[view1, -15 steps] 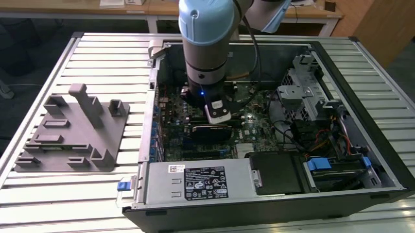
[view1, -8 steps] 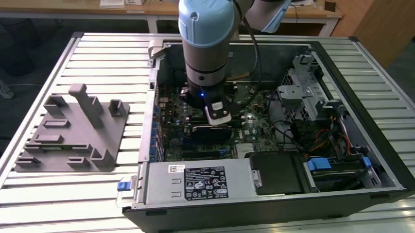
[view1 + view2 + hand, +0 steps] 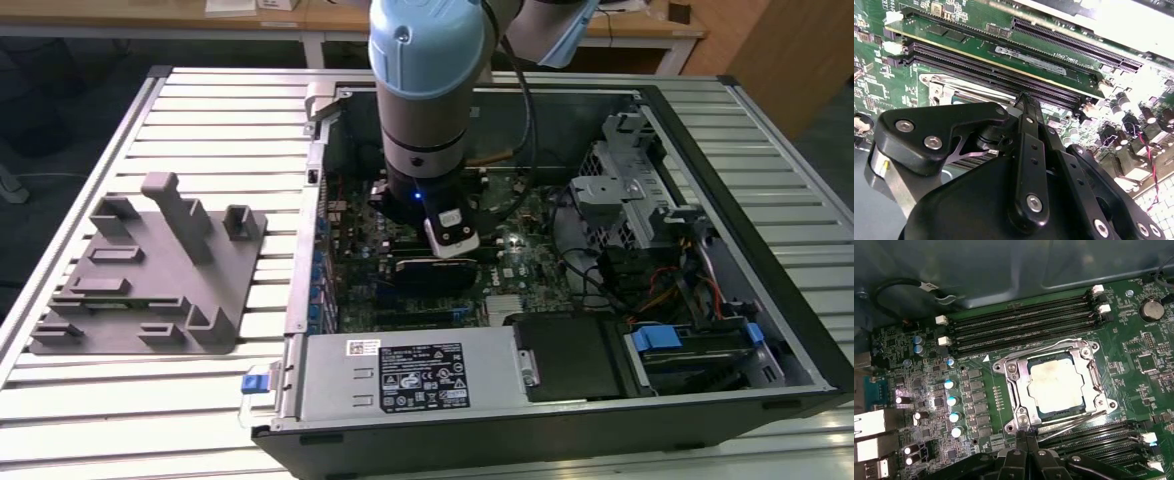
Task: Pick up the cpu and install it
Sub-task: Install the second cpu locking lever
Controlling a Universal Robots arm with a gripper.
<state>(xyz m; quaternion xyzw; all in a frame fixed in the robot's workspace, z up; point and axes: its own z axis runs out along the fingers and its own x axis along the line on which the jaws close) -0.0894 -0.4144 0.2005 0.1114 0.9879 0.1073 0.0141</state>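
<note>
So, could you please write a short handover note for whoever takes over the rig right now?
Gripper: fingers together, holding nothing, just above the motherboard inside the computer case.
The cpu lies in the socket, silvery top up, looking flat.
Done: cpu picked and placed in the socket.
Left: whether it is fully seated and latched cannot be told; check this. The grey tray sits outside the case.

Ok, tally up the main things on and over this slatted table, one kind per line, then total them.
Computer case: 1
Grey tray with posts: 1
Robot arm: 1
cpu, lying in the motherboard socket: 1
Coin battery: 1
Total: 5
</note>
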